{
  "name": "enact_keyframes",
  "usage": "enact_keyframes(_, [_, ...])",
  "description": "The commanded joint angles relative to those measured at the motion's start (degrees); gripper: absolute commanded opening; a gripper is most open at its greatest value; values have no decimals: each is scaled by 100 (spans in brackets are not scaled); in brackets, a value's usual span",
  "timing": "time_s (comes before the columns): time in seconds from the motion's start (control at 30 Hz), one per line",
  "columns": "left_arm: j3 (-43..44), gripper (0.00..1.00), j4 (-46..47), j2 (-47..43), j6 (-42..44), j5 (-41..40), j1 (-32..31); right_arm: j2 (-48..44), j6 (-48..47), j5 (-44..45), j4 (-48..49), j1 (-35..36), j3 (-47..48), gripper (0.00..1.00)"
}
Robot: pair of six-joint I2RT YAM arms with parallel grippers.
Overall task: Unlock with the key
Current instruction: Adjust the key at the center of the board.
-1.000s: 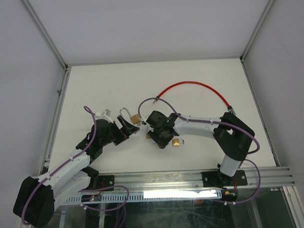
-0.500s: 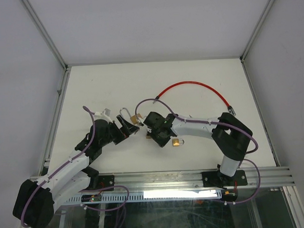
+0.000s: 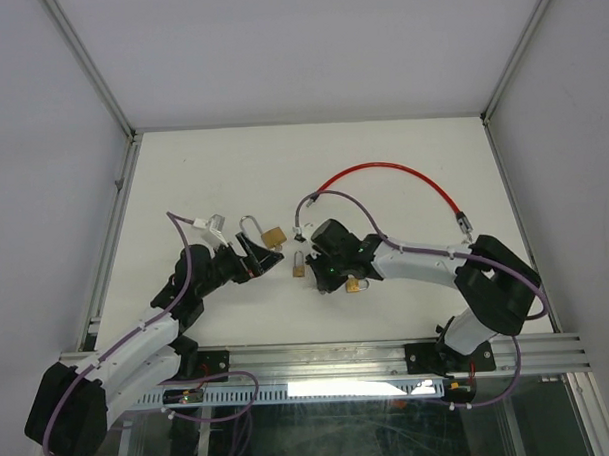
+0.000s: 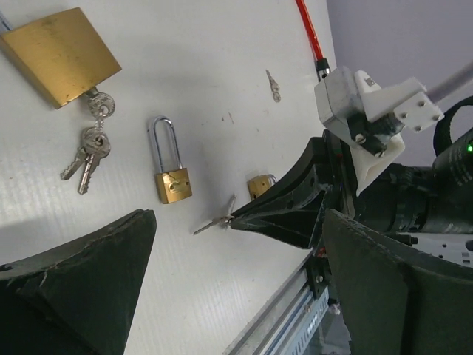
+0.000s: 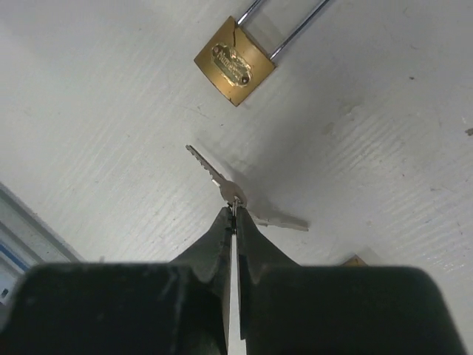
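Observation:
A large brass padlock [image 3: 273, 235] lies on the white table with a bunch of keys [image 4: 92, 145] hanging from its keyhole. My left gripper [image 3: 261, 252] is open just near of it, fingers [image 4: 81, 281] wide apart and empty. A small brass padlock [image 3: 299, 267] lies between the arms; it also shows in the left wrist view [image 4: 171, 182] and the right wrist view [image 5: 235, 61]. My right gripper [image 5: 234, 214] is shut on the ring of a pair of small keys [image 5: 230, 194], held just near of the small padlock. Its tip [image 4: 235, 219] shows in the left wrist view.
A second small brass padlock [image 3: 355, 284] lies partly under the right gripper. A red cable [image 3: 382, 168] arcs across the far right of the table. A loose key [image 4: 273, 85] lies further out. The metal rail [image 3: 389, 355] runs along the near edge.
My right gripper has turned a little and closed, uncovering the small padlock. The left gripper has barely moved.

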Motion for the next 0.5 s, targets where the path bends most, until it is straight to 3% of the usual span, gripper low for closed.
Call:
enact_keyframes(0.0, [-118, 99, 1230, 93, 230, 550, 39, -688, 324, -664, 1195, -207, -389, 0])
enact_keyframes(0.17, [-161, 99, 1717, 245, 422, 833, 38, -1161, 565, -1261, 1868, -519, -805, 0])
enact_keyframes(0.33, [-227, 99, 2044, 372, 299, 970, 38, -1134, 838, -1129, 1924, -591, -798, 0])
enact_keyframes(0.47, [-317, 99, 2292, 466, -26, 954, 34, -1122, 1313, -1125, 2509, -595, -890, 0])
